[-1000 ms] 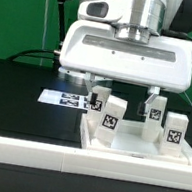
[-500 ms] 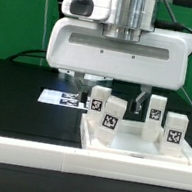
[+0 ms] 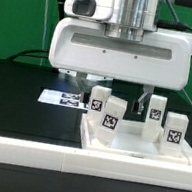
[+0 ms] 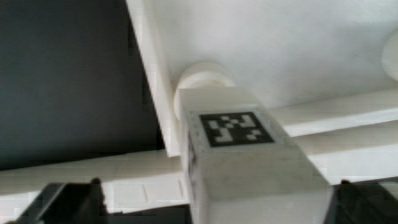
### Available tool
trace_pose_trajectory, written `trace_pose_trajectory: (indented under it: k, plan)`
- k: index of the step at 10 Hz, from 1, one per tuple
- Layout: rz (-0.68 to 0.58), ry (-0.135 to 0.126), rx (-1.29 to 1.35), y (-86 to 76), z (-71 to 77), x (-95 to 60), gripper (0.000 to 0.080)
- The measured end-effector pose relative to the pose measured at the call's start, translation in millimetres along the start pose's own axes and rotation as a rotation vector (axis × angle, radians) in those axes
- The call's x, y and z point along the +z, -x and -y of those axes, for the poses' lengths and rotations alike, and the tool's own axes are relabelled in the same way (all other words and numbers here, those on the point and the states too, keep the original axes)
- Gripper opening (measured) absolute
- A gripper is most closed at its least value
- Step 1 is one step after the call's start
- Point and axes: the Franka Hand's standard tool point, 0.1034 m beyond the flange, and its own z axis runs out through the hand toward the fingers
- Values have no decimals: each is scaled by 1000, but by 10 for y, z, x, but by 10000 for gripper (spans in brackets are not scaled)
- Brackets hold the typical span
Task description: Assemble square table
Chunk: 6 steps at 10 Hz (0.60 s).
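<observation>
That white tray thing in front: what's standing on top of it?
On the square tabletop stand four white legs, each with a black-and-white tag; the nearest is at its front. The open gripper hangs above them. The gripper body does not hide the legs' tops at the back.

I see a black matte table [image 3: 13, 95] carrying everything here. Flat on it, toward the exterior view's left, lies the thin white marker board [image 3: 61, 98] with its printed tags. The white plastic square tabletop [image 3: 136, 149] (raised rim showing) rests on the table at the exterior view's right, and a long white border rail [image 3: 34, 153] runs along the near edge
</observation>
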Motion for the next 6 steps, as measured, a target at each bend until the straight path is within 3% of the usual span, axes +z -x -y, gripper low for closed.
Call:
trace_pose_trajectory:
  k: [3, 6]
  plan:
    - [0, 0, 0, 1, -2, 2, 288]
    - [0, 0, 26, 1, -3, 2, 288]
